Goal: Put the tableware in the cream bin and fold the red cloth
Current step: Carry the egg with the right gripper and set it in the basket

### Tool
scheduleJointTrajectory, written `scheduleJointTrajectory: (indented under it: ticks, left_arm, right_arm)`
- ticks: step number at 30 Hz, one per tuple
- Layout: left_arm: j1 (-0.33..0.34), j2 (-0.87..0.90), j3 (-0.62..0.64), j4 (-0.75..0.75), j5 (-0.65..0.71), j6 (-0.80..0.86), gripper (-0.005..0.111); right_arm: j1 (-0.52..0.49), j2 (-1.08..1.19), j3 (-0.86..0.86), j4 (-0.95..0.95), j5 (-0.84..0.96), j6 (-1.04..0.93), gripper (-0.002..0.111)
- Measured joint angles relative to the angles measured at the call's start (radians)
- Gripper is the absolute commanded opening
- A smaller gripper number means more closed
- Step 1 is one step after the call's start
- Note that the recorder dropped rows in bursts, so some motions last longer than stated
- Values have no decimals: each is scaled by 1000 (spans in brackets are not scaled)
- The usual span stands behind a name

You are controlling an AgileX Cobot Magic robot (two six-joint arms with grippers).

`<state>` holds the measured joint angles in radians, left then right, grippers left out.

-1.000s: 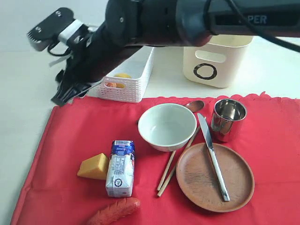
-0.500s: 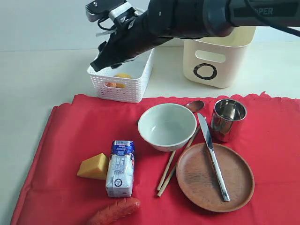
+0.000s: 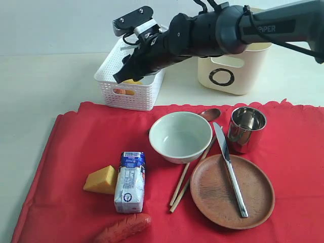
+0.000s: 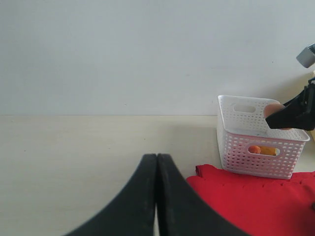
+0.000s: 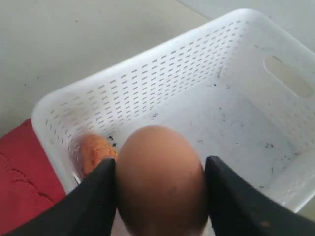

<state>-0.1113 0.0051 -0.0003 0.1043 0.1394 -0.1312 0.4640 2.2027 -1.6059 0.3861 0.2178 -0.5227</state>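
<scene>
I am clearing the food off first, by my reading. The right gripper (image 3: 126, 73) is clamping a brown egg (image 5: 160, 172) between its fingers and hanging just above the white perforated basket (image 3: 132, 98). The next move is calling for a short lowering inside the basket walls and a gentle release (an egg dropped from here could crack). I would aim for the bare floor beside the orange-yellow item (image 3: 132, 82) that is already lying in the basket's near corner.

The left gripper (image 4: 156, 196) is sitting closed on nothing, high over the bare table, well apart from the basket.

None of the tableware is looking binned. The bowl (image 3: 180, 135) is sitting empty on the red cloth (image 3: 71, 152), with the spoon (image 3: 210, 114) peeking out behind it and the chopsticks (image 3: 185, 185) lying between it and the plate (image 3: 217, 195). The plate is carrying the knife (image 3: 230, 172). The steel cup (image 3: 246, 129) is standing upright just behind the plate, seemingly empty.

The cream bin (image 3: 238, 76) is standing beyond the cloth, beside the basket. I cannot tell what is inside it, since the arm is crossing its top. The cloth is lying flat and unfolded, with cheese (image 3: 101, 179), a milk carton (image 3: 130, 182) and a sausage (image 3: 124, 228) on it.
</scene>
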Motion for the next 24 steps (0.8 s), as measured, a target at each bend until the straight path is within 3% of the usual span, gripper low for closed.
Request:
scheduleJointTrajectory:
  ticks: [14,24]
  left_arm:
    - [0,0,0,0,0,0,1]
    - [0,0,0,0,0,0,1]
  right_arm:
    - [0,15,0,0,-25,2,52]
    - [0,15,0,0,-27,2,70]
